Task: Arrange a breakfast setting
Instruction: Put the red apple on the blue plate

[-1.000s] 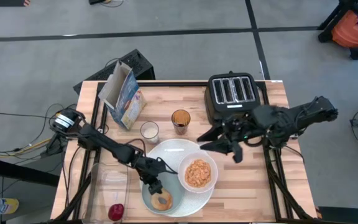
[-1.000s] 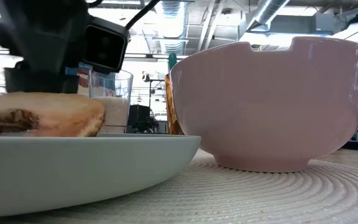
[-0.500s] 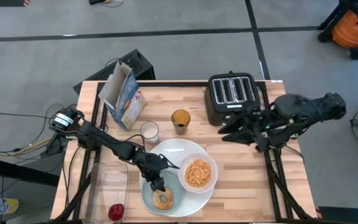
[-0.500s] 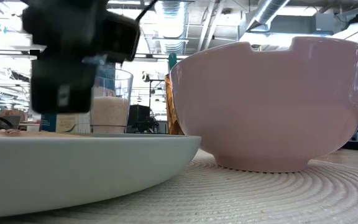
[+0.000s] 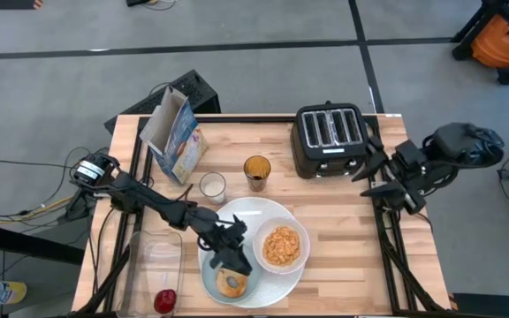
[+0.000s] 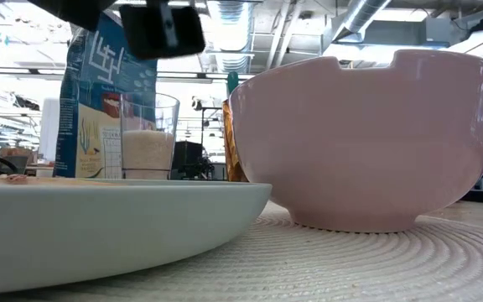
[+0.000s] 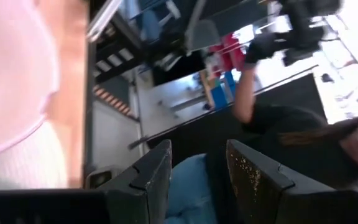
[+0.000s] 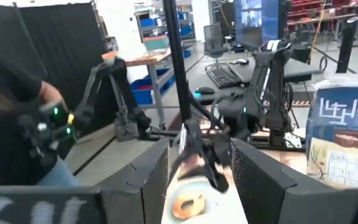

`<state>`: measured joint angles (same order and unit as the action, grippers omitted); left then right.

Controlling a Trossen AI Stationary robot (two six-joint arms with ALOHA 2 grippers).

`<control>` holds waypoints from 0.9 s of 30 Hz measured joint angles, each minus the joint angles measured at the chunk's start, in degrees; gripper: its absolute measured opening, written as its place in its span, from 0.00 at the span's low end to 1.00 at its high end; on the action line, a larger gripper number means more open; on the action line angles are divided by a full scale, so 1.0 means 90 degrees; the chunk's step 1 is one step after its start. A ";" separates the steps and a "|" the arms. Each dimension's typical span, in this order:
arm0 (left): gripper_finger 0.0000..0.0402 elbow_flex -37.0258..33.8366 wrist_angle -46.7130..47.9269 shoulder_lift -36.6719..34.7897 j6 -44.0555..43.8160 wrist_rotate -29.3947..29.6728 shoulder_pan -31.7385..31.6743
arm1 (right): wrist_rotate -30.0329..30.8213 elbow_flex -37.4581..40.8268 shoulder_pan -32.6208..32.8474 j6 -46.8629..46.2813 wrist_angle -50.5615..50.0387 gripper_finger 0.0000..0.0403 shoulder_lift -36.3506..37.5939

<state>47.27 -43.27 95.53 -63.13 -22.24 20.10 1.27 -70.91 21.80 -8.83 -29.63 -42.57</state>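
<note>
The browned bagel ring (image 5: 231, 283) lies flat on the small pale-blue plate (image 5: 210, 281), which rests on the large white plate (image 5: 246, 216). Beside it stands the white bowl (image 5: 300, 234) holding orange cereal flakes (image 5: 281, 246). My left gripper (image 5: 237, 259) hovers well above the bagel, pointing level. It is open (image 7: 197, 177) with nothing between its fingers. My right gripper (image 5: 368, 174) is also open (image 8: 197, 168) and empty, off by the table's right edge in front of the toaster. The blue cereal box (image 5: 175, 137) stands at the far left. The red apple (image 5: 164, 302) lies near the front left.
A black toaster (image 5: 330, 137) stands at the back right. A milk glass (image 5: 212, 185) and an amber glass (image 5: 256, 170) stand behind the plates. A clear plastic tub (image 5: 153, 256) lies at the front left. A person (image 7: 247, 93) stands at the table's front side. Bare wood lies at the front right.
My left gripper has risen off the bagel and tipped from pointing down to level. Only a thin sliver of the bagel still shows above the plate's rim in the low view. My right gripper has drawn back from the middle of the table toward its right edge, rolling as it went.
</note>
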 joint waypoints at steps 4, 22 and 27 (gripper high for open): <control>0.35 0.0004 -0.0498 0.0000 0.0043 0.0031 0.0000 | -0.0008 0.0876 -0.0002 0.0007 0.0242 0.48 0.0668; 0.35 0.2297 0.2849 0.0000 0.2636 -0.0103 -0.0090 | -0.1184 0.5239 -0.0005 0.0053 0.3720 0.48 0.3427; 0.35 0.3443 0.4701 0.0000 0.3748 0.0487 -0.0172 | -0.1182 0.5765 -0.0005 0.0035 0.3775 0.48 0.3828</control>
<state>78.25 -0.97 95.53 -29.40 -17.86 18.55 -9.37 -19.02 21.76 -8.51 4.35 -8.12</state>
